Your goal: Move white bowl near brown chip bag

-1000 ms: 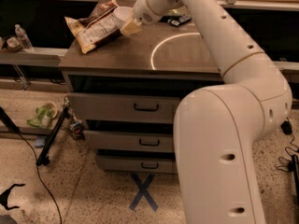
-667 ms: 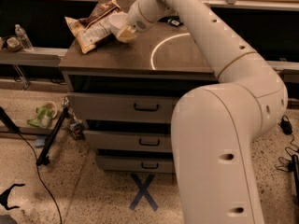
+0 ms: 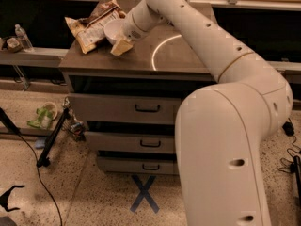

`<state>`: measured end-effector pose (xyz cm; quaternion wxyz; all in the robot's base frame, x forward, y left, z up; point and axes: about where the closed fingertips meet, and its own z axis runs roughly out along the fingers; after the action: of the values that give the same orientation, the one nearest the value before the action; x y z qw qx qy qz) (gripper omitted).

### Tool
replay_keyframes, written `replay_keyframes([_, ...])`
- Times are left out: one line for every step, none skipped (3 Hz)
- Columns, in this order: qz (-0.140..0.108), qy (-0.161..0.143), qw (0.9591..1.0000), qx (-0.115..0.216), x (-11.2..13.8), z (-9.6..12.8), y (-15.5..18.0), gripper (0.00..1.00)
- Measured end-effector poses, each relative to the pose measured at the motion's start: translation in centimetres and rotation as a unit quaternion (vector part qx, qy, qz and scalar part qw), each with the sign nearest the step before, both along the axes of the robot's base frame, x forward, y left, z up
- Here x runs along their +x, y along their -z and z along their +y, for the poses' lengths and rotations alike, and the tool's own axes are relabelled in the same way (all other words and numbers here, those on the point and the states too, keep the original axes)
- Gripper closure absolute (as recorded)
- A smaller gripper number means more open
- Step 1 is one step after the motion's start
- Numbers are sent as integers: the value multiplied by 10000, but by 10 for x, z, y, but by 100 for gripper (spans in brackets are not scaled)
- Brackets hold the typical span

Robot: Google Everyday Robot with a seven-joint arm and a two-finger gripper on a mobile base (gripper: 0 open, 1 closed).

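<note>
- My gripper [image 3: 120, 41] sits just right of the bag [image 3: 89, 25], fingers opening at the bowl [image 3: 112, 30] rim.
- Bowl: just beside bag.
- Step: placing. Next: lift away cleanly.

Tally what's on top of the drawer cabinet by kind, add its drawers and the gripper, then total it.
brown chip bag: 1
white bowl: 1
drawers: 3
gripper: 1, right beside the white bowl, above the cabinet top
Total: 6

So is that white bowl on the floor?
No, the white bowl is up at the cabinet top beside the brown chip bag, gripper at its rim.
</note>
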<state>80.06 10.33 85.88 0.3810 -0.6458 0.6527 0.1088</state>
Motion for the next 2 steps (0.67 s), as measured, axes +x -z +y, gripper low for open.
replay_keyframes([-166, 38, 9998, 91, -5, -6, -20, 0])
replay_keyframes([-452, 181, 9985, 259, -6, -24, -56, 0])
